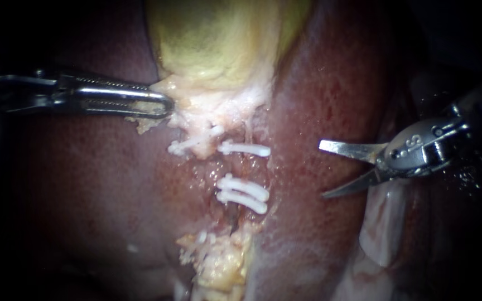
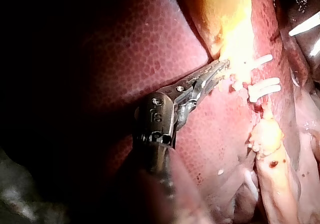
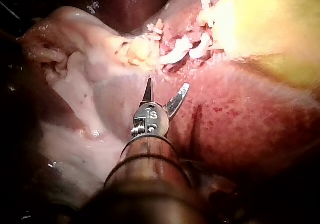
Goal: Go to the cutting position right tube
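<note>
- Position: the right tube [image 1: 240, 167] runs down the raw strip of the liver [image 1: 319, 83], below the gallbladder [image 1: 218, 44]. One white clip [image 1: 245, 149] crosses it above and a pair of clips [image 1: 242, 191] crosses it below, with a short bare stretch between them.
- Handling, as I judge it: thin, soft, wet and slippery, almost weightless and easily torn. The clips are the only stiff parts and should not be knocked.
- Place to take it: across the bare stretch, one blade on each side, clear of the clips.
- Scissors: the right instrument [image 1: 322, 170] has its blades spread wide and grips nothing. It hangs over the liver, well apart from the tube.
- Grasper: the left instrument [image 1: 163, 106] has its jaws pinching pale tissue [image 1: 213, 108] at the gallbladder's lower edge.
</note>
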Controlling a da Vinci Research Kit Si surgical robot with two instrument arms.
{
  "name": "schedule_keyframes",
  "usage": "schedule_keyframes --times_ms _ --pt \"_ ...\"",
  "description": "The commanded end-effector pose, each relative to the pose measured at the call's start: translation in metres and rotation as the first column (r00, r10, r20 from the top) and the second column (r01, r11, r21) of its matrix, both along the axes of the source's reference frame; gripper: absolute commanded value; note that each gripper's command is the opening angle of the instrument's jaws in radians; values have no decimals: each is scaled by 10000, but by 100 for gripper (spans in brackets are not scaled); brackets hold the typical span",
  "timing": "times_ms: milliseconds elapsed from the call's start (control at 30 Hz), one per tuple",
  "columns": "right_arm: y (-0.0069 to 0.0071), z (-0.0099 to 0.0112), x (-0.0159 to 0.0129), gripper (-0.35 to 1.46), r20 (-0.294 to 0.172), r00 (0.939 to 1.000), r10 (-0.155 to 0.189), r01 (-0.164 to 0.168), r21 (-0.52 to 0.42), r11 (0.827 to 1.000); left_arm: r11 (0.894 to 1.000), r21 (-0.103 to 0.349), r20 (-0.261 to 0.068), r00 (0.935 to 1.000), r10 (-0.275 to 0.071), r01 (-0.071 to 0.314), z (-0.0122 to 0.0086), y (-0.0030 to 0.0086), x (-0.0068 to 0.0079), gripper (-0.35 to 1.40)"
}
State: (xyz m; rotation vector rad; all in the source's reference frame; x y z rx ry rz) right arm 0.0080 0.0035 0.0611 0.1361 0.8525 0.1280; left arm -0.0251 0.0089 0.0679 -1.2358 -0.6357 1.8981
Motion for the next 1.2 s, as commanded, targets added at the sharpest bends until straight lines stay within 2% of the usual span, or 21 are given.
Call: schedule_keyframes --times_ms 33,200,367,567,633,733,833,933,1133,1200 --pt "0 0 1 145 -1 10000 -46 46 3 10000 10000 13 12 10000 5 -5 -4 0 3 -35" --pt "0 -1 1 145 -37 10000 -77 77 40 10000 9999 131 74 10000 47 -48 -29 5 15 -35" --pt "0 -1 3 145 -106 9999 -132 133 104 9999 9997 210 152 9998 -146 142 -54 11 27 -35" --pt "-2 4 12 145 -308 9991 -288 296 272 9992 9998 147 144 9998 -133 130 -54 10 30 -35" --pt "-4 9 16 145 -488 9979 -436 455 398 9982 9998 147 143 9998 -133 131 -54 10 30 -35" --pt "-7 21 24 143 -804 9963 -314 399 1074 9934 9998 147 143 9998 -134 132 -54 10 30 -35" --pt "-10 36 32 143 -1232 9924 -32 280 2006 9793 9998 147 143 9998 -133 131 -54 10 30 -35" --pt "-13 53 39 143 -1365 9906 127 261 2786 9601 9998 147 144 9998 -133 131 -54 10 30 -35" --pt "-16 85 53 138 -1475 9889 160 411 3756 9259 9998 147 144 9998 -133 131 -54 10 30 -35" --pt "-17 92 57 138 -1517 9884 106 500 3896 9196 9998 147 144 9998 -133 131 -54 10 30 -35"
